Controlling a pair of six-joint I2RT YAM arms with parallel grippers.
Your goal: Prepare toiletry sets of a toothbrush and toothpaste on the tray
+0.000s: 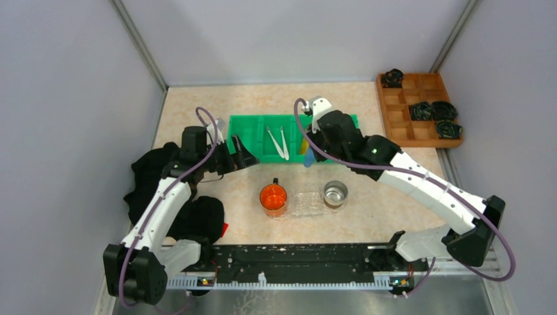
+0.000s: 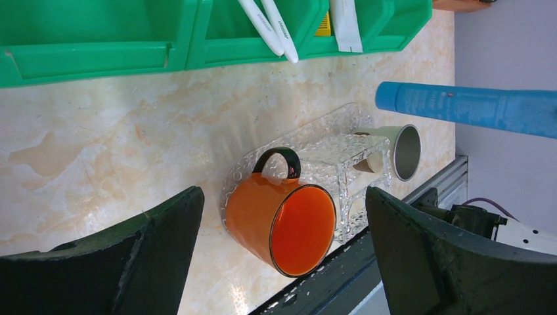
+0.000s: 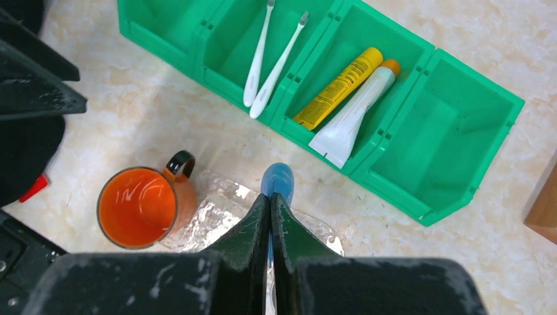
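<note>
1. Right wrist view: my right gripper (image 3: 270,200) is pinched tight on the blue toothpaste (image 3: 277,180), tube upright, cap pointing down.
2. It hangs near the tray's (image 3: 213,220) front edge.
3. Left gripper (image 2: 282,193) gapes wide.

Lab cell: grey partition walls (image 1: 66,98)

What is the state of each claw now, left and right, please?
Left claw: open, holding nothing.
Right claw: closed on the small blue flat plastic toothpaste tube.
</note>
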